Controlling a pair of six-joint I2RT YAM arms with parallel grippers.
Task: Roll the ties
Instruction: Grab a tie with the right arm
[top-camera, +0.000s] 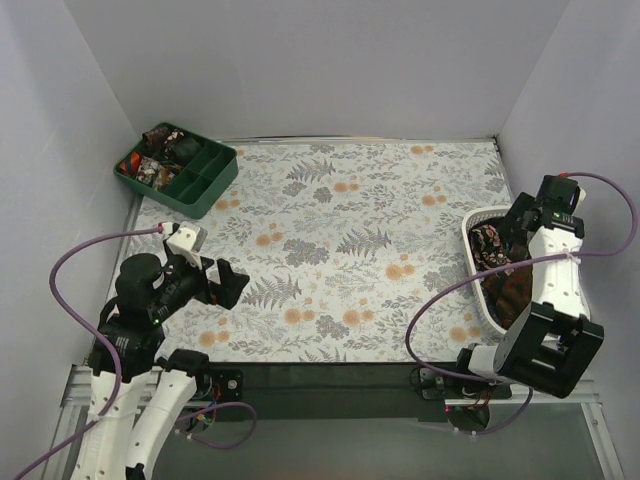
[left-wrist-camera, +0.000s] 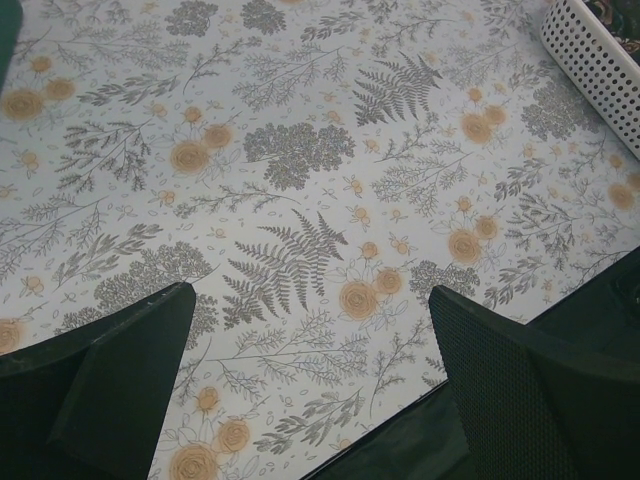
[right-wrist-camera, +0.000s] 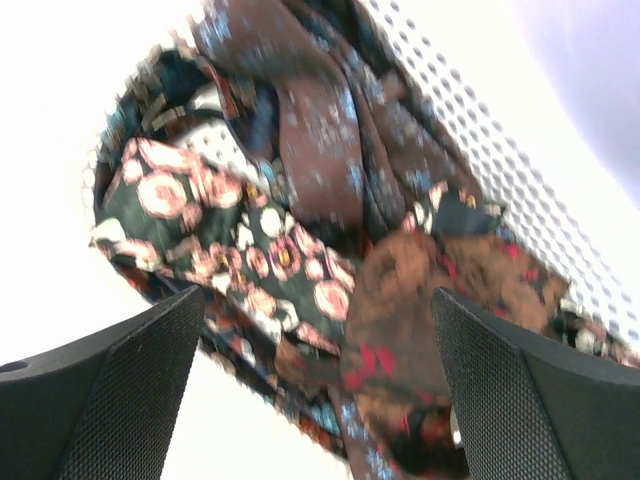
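Far left, back corner: green tray (top-camera: 215, 190) holds coiled ties (top-camera: 158, 160) in its left compartments. My left claw (top-camera: 232, 284) hangs over the floral tabletop (top-camera: 350, 230), fingers apart, gripping nothing. On the right, the white basket (top-camera: 470, 250) holds a heap of loose ties (right-wrist-camera: 300, 230), dark, brown and maroon. My right claw (top-camera: 512, 232) is just above the heap, fingers apart, nothing clamped.
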